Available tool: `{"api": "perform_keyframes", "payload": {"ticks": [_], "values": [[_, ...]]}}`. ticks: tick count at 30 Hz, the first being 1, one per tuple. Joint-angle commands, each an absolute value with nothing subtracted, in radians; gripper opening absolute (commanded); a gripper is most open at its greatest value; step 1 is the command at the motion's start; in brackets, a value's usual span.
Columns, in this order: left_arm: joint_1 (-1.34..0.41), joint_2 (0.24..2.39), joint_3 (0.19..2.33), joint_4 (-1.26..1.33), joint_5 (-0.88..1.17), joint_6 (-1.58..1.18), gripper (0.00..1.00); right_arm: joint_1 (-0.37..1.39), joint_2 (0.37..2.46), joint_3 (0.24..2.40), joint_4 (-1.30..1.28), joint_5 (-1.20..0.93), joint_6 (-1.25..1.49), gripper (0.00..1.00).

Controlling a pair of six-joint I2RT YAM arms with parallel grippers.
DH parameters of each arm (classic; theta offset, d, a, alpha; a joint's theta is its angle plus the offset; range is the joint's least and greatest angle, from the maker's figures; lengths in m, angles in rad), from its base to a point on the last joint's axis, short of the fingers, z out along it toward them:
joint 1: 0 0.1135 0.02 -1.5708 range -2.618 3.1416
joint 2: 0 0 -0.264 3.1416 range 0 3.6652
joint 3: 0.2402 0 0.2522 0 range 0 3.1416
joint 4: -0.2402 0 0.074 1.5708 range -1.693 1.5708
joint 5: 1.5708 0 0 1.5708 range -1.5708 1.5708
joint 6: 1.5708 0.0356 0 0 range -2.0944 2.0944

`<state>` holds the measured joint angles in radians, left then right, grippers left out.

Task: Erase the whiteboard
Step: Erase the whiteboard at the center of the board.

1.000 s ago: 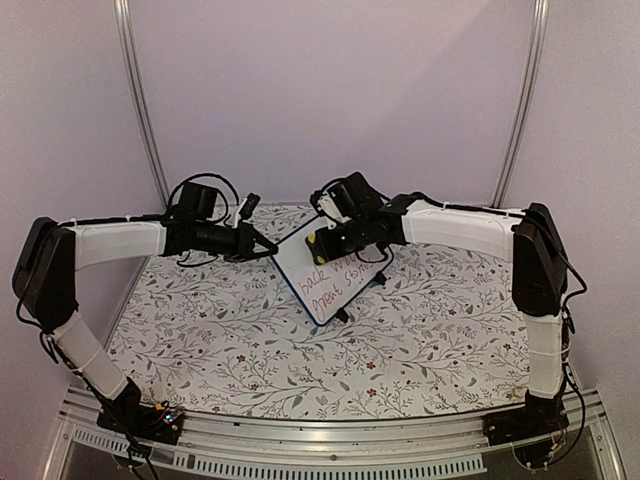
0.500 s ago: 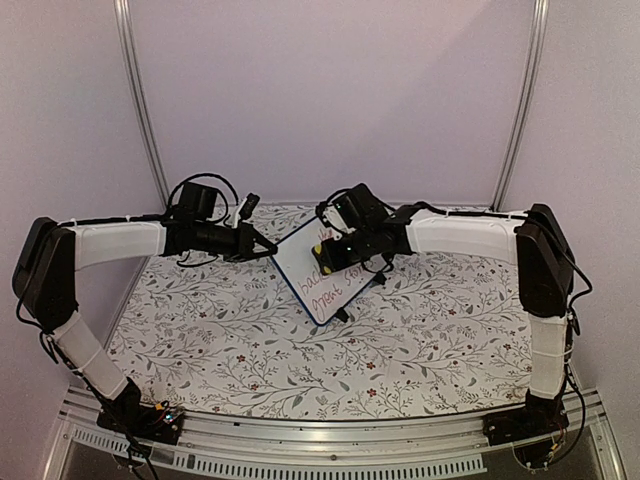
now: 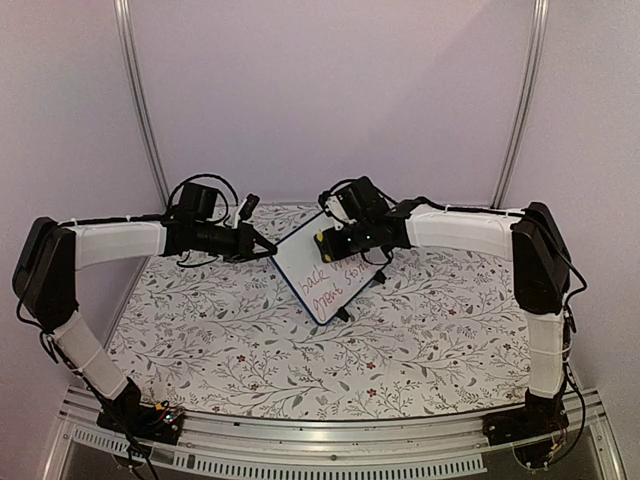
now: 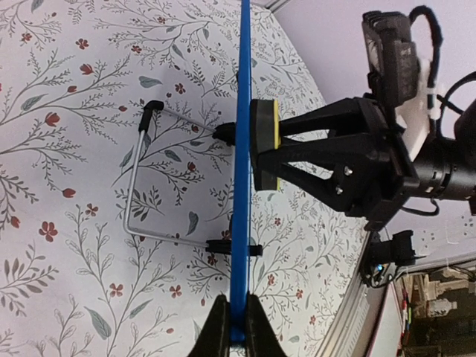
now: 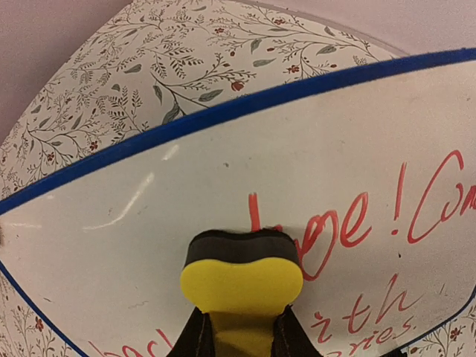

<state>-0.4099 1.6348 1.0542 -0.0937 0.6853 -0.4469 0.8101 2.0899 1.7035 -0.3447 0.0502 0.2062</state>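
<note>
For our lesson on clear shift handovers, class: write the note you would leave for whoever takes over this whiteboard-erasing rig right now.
Left gripper: shut on the blue edge of the whiteboard, which is propped on its wire stand on the table.
Right gripper: shut on the yellow eraser, which is pressed against the board face over the top red line.
Done: eraser is on the board; the corner beside it is bare.
Left: red writing shows on several lines; wipe it all off.
</note>
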Motion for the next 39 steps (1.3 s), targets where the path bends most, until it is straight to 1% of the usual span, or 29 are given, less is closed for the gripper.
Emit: {"api": "perform_keyframes", "payload": {"ticks": [1,5,8,19,22,26,35,39], "values": [[-0.425,1.625,1.077,-0.078,0.719,-0.445,0.06,0.809,2.064,1.545,-0.356,0.035,0.219,0.15],[-0.425,1.626,1.077,-0.074,0.723,-0.446,0.06,0.811,2.022,1.463,-0.314,0.027,0.22,0.14],[-0.425,1.628,1.075,-0.071,0.726,-0.447,0.06,0.811,2.028,1.483,-0.307,0.026,0.22,0.14],[-0.424,1.637,1.078,-0.077,0.717,-0.44,0.06,0.803,2.145,1.799,-0.363,0.058,0.174,0.15],[-0.425,1.638,1.078,-0.079,0.718,-0.441,0.06,0.801,2.167,1.835,-0.373,0.065,0.165,0.15],[-0.424,1.642,1.08,-0.078,0.724,-0.442,0.06,0.801,2.171,1.811,-0.381,0.064,0.164,0.15],[-0.424,1.638,1.077,-0.07,0.737,-0.449,0.06,0.801,2.092,1.6,-0.357,0.074,0.192,0.15],[-0.425,1.638,1.076,-0.067,0.738,-0.451,0.06,0.801,2.068,1.574,-0.341,0.07,0.202,0.15]]}}
